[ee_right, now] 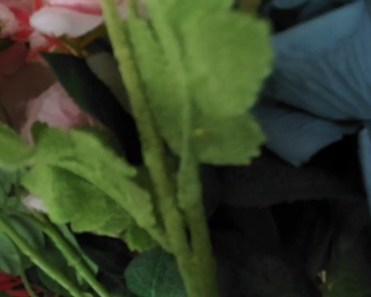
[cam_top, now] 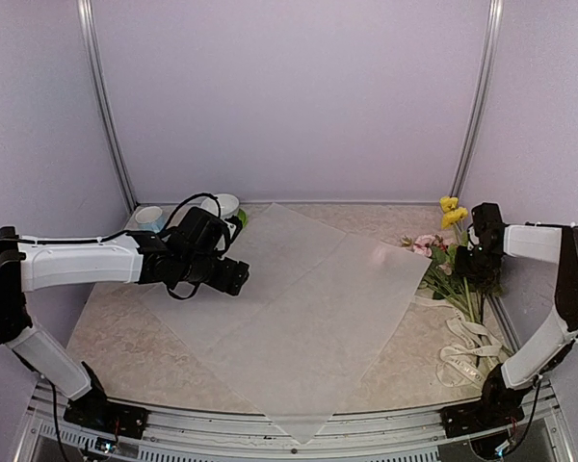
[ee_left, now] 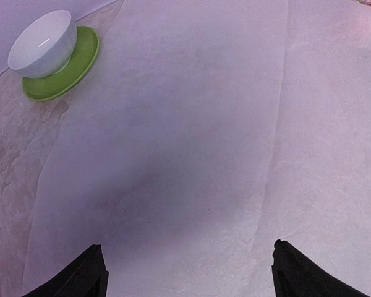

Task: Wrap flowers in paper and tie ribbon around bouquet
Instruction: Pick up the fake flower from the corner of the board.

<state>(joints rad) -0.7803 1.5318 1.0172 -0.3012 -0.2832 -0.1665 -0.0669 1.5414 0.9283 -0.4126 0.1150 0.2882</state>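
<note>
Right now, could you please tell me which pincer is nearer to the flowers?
Right. The right pincer is down among the flowers; the left pincer hovers over the paper, well off to their left.

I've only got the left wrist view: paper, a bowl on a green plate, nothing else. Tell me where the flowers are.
Observer: The flowers lie at the right edge of the table, beside the right corner of the paper.
Operator: Give me the right pincer.
Observer: It is down among the stems. Its own camera shows only leaves and stalks up close, so I cannot tell whether it has closed.
Operator: Find the ribbon.
Observer: It lies loose on the table, off the paper, on the near side of the flowers.
</note>
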